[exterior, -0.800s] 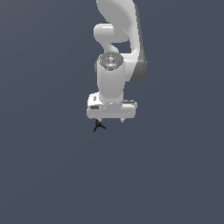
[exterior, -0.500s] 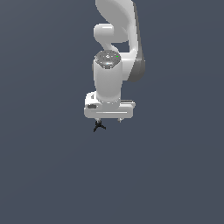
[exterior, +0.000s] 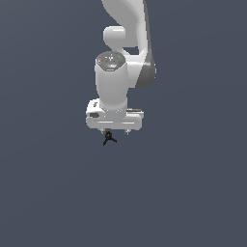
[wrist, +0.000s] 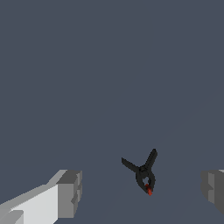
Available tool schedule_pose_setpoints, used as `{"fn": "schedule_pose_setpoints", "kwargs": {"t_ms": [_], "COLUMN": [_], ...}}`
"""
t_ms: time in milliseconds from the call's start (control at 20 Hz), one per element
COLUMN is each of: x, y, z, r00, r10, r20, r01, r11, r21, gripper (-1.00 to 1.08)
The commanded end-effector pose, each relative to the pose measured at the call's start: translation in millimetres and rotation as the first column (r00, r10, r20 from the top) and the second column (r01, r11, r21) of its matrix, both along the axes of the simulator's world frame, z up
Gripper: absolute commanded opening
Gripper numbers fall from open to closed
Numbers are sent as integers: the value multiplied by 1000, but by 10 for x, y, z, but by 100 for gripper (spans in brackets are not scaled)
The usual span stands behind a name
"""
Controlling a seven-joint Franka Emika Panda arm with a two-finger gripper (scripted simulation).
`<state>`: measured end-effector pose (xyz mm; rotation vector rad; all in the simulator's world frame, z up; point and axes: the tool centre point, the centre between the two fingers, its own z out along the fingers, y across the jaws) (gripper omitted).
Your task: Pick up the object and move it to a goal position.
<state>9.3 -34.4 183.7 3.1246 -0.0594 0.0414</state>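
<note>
The object (exterior: pixel 109 138) is a tiny black thing with thin splayed prongs and a red speck. It lies on the dark grey floor just below my gripper (exterior: pixel 115 131) in the exterior view. In the wrist view the object (wrist: pixel 143 172) lies between my two grey fingertips (wrist: pixel 70 192), roughly midway, touching neither. The jaws stand wide apart and hold nothing. The white arm rises above the gripper in the exterior view and hides most of the fingers there.
A flat dark grey floor (exterior: pixel 193 193) runs all round the arm in both views. No other objects show.
The arm's wrist has moved slightly towards the object, so the gripper sits closer above it. The object has not moved.
</note>
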Motion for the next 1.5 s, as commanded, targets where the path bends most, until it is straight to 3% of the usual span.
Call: {"fn": "schedule_pose_setpoints", "kwargs": {"t_ms": [0,350,1000,1450], "x": [-23,-174,-681,-784], "y": [-23,-148,-423,-462], "z": [-51,-351,-1077,-1192], "r00": [1000,997,972,965], "r10": [9,71,235,261], "r20": [-2,-9,-24,-27], "r01": [-9,-71,-235,-261], "r11": [1000,997,972,965], "r21": [0,2,14,17], "gripper": [100,100,100,100]}}
